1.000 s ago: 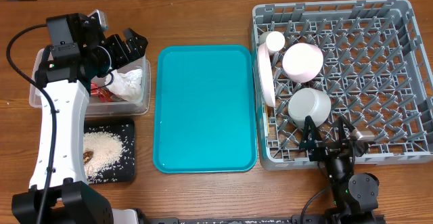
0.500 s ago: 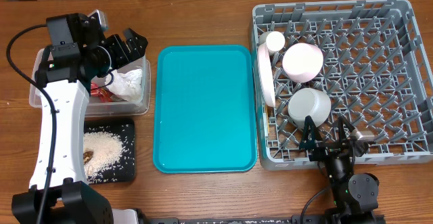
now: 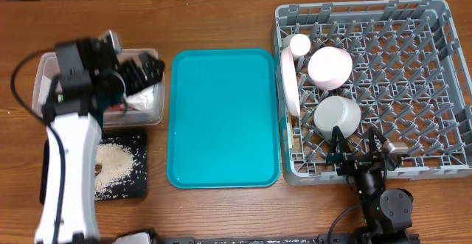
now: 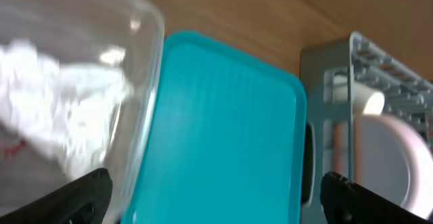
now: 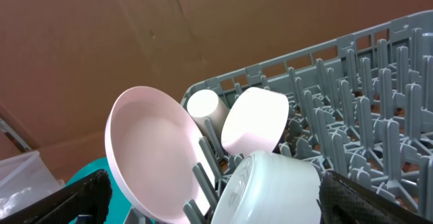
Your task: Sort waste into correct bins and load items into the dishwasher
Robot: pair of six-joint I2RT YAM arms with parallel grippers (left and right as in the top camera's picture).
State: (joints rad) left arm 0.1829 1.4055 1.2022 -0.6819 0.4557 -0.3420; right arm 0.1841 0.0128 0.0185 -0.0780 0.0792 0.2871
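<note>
Looking down, you see your left gripper [image 3: 145, 71] spread wide above the clear tub [image 3: 42, 89], with the crumpled napkin [image 3: 141, 91] inside the tub just beneath its fingers. Your right gripper [image 3: 358, 148] is also spread, holding nothing, at the near edge of the dish rack [image 3: 442, 89]. There the plate [image 3: 289, 82] stands on edge beside the cup [image 3: 300, 46] and bowl [image 3: 330, 67]. Rice [image 3: 114, 161] lies on the black tray [image 3: 139, 137].
</note>
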